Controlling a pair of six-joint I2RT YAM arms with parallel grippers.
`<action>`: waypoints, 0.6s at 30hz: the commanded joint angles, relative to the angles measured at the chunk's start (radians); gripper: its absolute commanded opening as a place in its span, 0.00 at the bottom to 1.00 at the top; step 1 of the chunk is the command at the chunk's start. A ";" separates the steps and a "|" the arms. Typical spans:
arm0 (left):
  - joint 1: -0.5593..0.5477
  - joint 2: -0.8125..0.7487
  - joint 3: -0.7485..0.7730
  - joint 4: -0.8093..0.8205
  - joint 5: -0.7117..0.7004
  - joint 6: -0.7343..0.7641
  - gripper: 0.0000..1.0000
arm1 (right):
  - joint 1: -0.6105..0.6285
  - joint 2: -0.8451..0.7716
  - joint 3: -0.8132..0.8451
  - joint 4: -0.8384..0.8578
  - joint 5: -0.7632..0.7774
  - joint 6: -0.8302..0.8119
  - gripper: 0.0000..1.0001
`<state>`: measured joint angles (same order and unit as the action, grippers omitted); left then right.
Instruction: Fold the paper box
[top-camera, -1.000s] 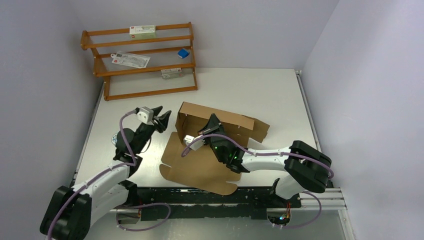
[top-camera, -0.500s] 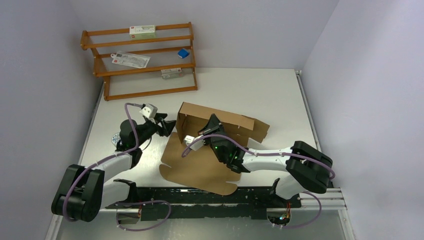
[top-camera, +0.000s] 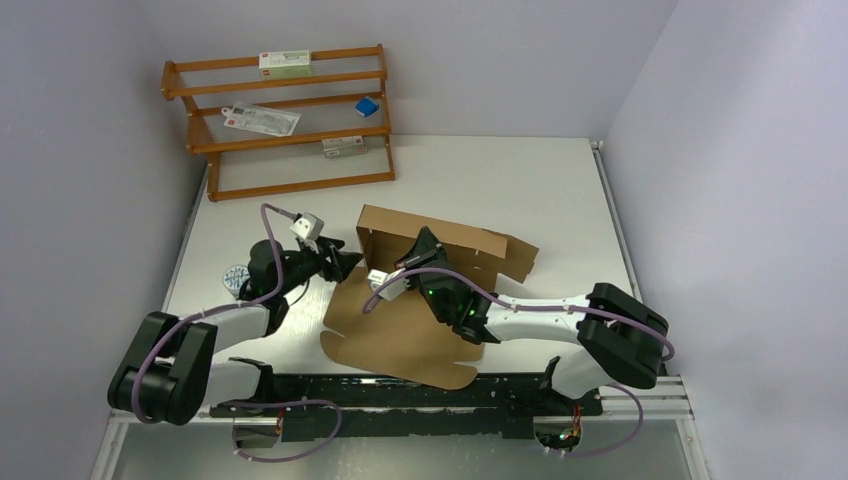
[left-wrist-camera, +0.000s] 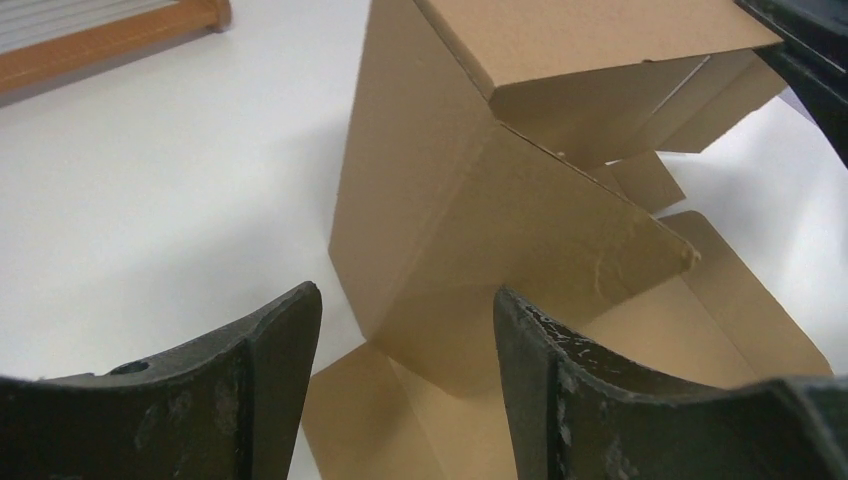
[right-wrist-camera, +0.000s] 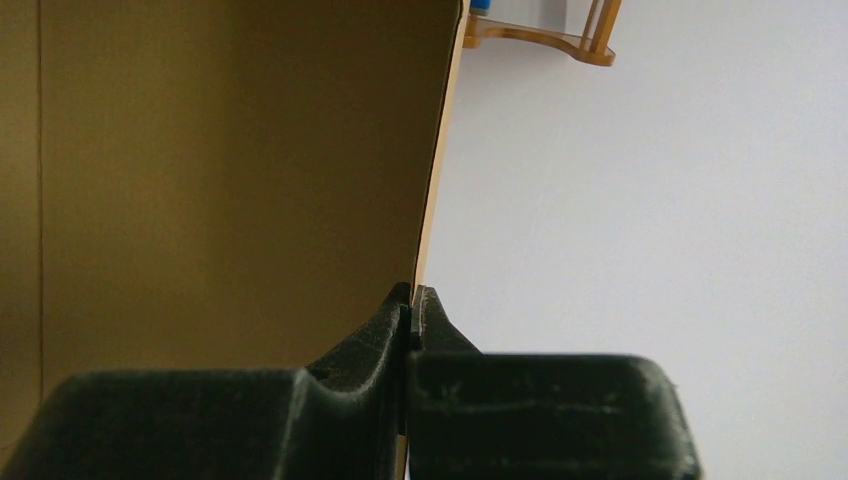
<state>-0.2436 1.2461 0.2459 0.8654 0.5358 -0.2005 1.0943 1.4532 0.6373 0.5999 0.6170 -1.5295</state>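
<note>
Jaws of our right gripper (right-wrist-camera: 411, 312) are pinched tight on the thin edge of an upright panel of the paper box (right-wrist-camera: 220, 180), the brown wall filling the wrist view to the left of that edge. From above, this gripper (top-camera: 422, 246) sits just inside the raised back wall, with the flat base sheet and its rounded flaps spreading beneath and behind it toward our arm bases.

Our left gripper (left-wrist-camera: 405, 305) is spread wide and holds nothing. Straight ahead of it, framed between the two fingers, stands the box's raised left side wall with a folded corner flap leaning off it. We cannot tell whether the fingers touch the cardboard. The box (top-camera: 400, 330) lies on the white table (top-camera: 520, 180), half erected, with only our right gripper seen inside its walls.

Well beyond the left gripper (top-camera: 345, 262) stands a wooden rack (top-camera: 300, 185). It carries a white carton (top-camera: 285, 63) on top, a flat white packet (top-camera: 262, 119) and a small blue block (top-camera: 367, 106) on the middle shelf, and a small grey box (top-camera: 342, 146) lower down. Behind the left gripper, beside its arm, a small round object (top-camera: 236, 277) lies on the table.

Compared with a second ago, our left gripper has dropped and turned beside the box's left wall. Our right gripper and the box have barely shifted.
</note>
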 joint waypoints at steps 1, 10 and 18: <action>-0.046 0.023 0.010 0.070 0.020 -0.011 0.68 | 0.002 -0.007 0.014 -0.079 -0.041 0.009 0.01; -0.116 0.177 0.004 0.328 -0.137 -0.049 0.66 | 0.001 -0.013 0.036 -0.150 -0.070 0.061 0.00; -0.117 0.326 0.033 0.489 -0.203 -0.063 0.64 | 0.002 -0.029 0.054 -0.234 -0.109 0.117 0.00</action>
<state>-0.3557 1.5280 0.2489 1.2045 0.3977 -0.2558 1.0924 1.4292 0.6762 0.4866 0.5743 -1.4540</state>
